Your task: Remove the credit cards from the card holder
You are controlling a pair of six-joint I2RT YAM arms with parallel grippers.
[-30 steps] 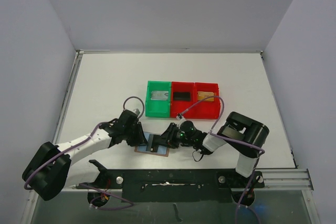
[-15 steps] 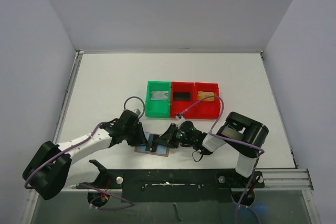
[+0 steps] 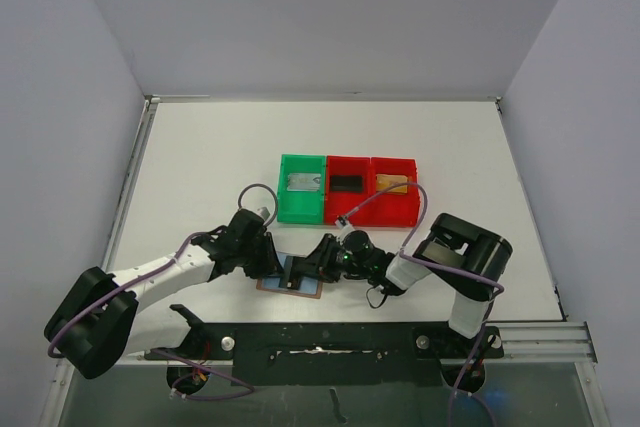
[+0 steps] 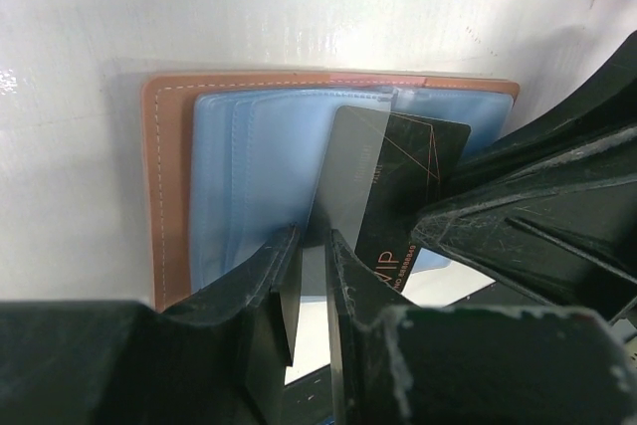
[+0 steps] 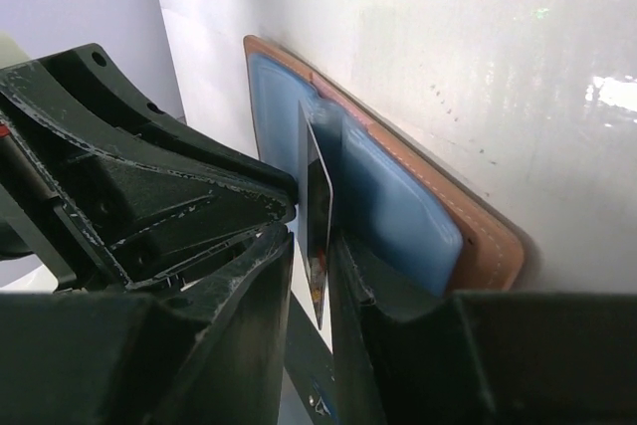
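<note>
Black credit card (image 4: 398, 186) is held half drawn from the blue pocket of the card holder (image 4: 169, 176), edge-on between the fingers of the part-open right gripper (image 5: 314, 241); the left gripper (image 4: 314, 246), closed, is set against the holder, its hold unclear; a steady outward pull is called for next.

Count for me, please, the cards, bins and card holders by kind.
Thin rectangular cards: 4 (silver-grey card, binned black card, gold-tan card, black card at the holder)
Plastic bins: 3 (green bin, middle red bin, right red bin)
Tan leather card holder with blue sleeves: 1
Total: 8
</note>
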